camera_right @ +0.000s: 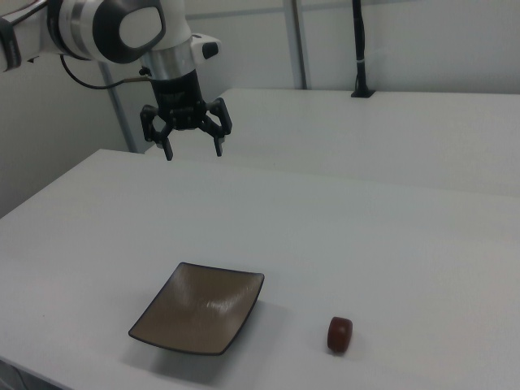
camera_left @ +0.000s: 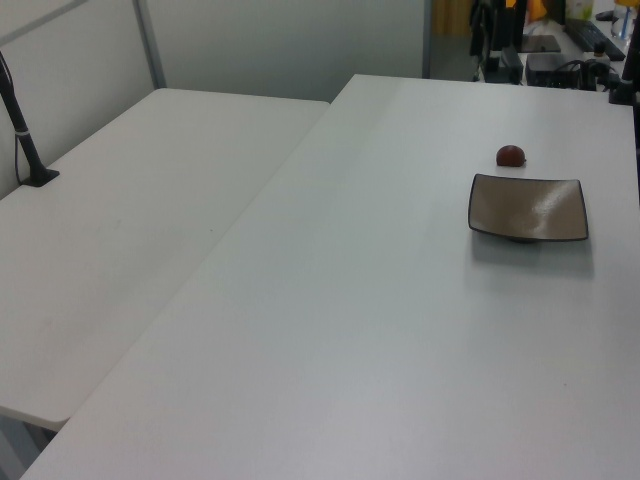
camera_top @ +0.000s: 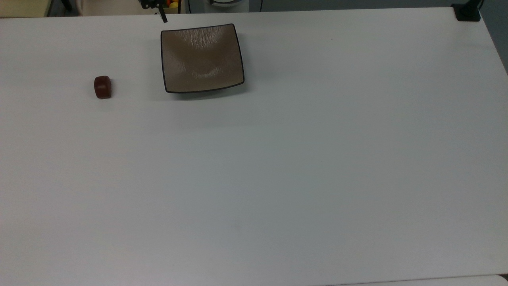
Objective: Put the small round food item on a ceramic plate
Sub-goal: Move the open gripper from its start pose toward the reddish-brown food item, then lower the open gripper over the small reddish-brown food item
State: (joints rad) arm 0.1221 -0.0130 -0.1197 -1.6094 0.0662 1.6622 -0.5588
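The small round food item [camera_top: 102, 87], a glossy reddish-brown chunk, lies on the white table left of the ceramic plate [camera_top: 201, 57] in the top view. The plate is square, beige-brown with a dark rim, and holds nothing. In the right view, the food item [camera_right: 340, 334] lies right of the plate [camera_right: 199, 307]. My gripper [camera_right: 193, 151] hangs open and holds nothing, high above the table and beyond the plate's far side. One dark fingertip [camera_top: 163, 17] pokes in at the top view's upper edge, above the plate's top-left corner. The left view has the food item [camera_left: 511, 155] just behind the plate [camera_left: 527, 207].
A second white table [camera_left: 120, 230] adjoins this one, with a black clamped post [camera_left: 24, 130] on it. Another black clamp [camera_top: 467, 12] sits at the top view's upper right corner. Monitors and cables [camera_left: 555, 50] stand past the table's far end.
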